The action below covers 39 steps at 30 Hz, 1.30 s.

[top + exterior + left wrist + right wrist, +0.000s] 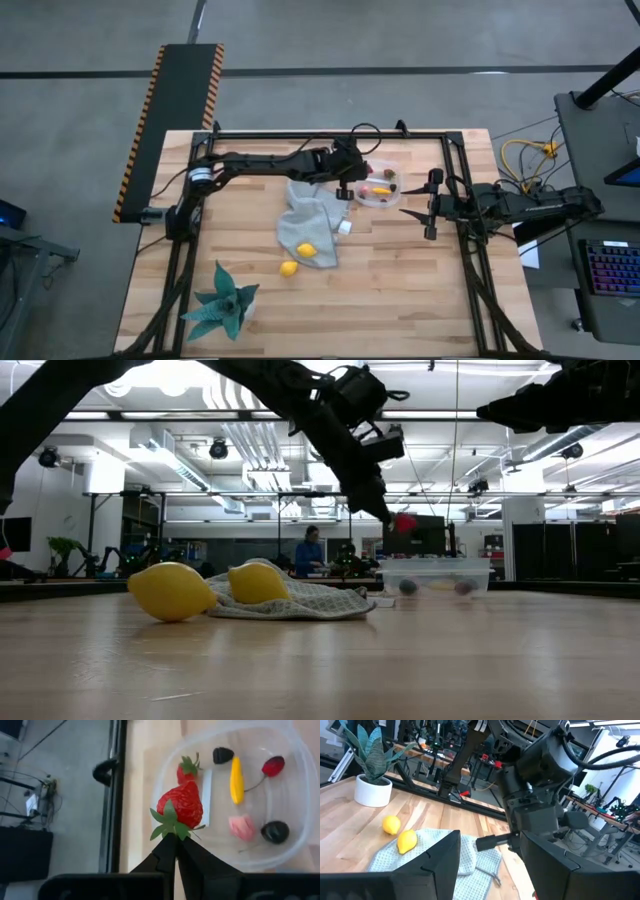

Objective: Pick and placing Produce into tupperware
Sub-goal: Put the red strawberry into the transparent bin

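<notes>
My left gripper (pixel 176 840) is shut on a red toy strawberry (pixel 182 805) and hovers over the far-left rim of the clear tupperware (pixel 295 845). In the low view the strawberry (pixel 404 522) hangs above the tupperware (pixel 435 575). Inside lie a second strawberry (pixel 186 770), a yellow-orange stick (pixel 236 781), a cherry (pixel 273 766), a pink piece (pixel 241 827) and two dark pieces. One lemon (pixel 306 251) rests on the cloth, the other (pixel 289 268) on the table. My right gripper (pixel 405 212) waits open, right of the tupperware (pixel 380 188). My left gripper pinches the strawberry by its green leafy cap (pixel 170 822) between the ends of its two fingers (pixel 162 852). The strawberry sticks out beyond the fingertips, red tip pointing away. It is lifted clear, above the tupperware's rim.
A crumpled grey-blue cloth (pixel 312 225) lies left of the tupperware, with a small white cube (pixel 345 227) at its right edge. A teal spiky plant (pixel 225 305) stands at the near left corner. Black frame rails (pixel 455 170) border the table. A person (pixel 310 550) sits far behind.
</notes>
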{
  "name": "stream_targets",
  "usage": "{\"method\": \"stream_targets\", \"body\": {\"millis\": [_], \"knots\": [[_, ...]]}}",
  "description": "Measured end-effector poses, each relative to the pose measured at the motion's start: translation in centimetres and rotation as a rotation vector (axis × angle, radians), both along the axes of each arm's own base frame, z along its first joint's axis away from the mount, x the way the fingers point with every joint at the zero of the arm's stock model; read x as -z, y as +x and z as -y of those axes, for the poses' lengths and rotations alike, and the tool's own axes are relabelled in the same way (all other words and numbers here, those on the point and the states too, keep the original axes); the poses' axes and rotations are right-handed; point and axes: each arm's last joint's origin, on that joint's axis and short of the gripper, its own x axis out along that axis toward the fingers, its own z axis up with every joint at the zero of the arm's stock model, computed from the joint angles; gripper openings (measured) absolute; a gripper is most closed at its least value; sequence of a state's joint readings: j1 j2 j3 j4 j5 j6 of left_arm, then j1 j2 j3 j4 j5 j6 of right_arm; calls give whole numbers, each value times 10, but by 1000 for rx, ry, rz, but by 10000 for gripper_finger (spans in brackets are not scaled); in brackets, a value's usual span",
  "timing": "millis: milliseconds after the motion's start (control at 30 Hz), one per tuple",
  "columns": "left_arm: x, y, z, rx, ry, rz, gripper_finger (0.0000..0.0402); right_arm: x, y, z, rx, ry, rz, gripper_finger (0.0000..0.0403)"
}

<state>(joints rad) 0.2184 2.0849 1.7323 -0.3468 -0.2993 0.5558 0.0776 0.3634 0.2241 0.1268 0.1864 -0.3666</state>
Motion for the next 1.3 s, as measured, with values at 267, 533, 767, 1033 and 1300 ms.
{"method": "stream_targets", "body": {"millis": [267,533,767,1033,1300], "knots": [[16,8,0,61,-17,-7,0,0,0,0,0,3,4,199],[30,13,-1,87,-12,-34,0,0,0,0,1,3,2,199],[45,17,-1,92,-17,-60,0,0,0,0,2,4,0,199],[46,19,-2,92,-12,-48,0,0,0,0,2,5,1,199],[46,19,-2,91,-8,-48,0,0,0,0,2,4,0,199]]}}
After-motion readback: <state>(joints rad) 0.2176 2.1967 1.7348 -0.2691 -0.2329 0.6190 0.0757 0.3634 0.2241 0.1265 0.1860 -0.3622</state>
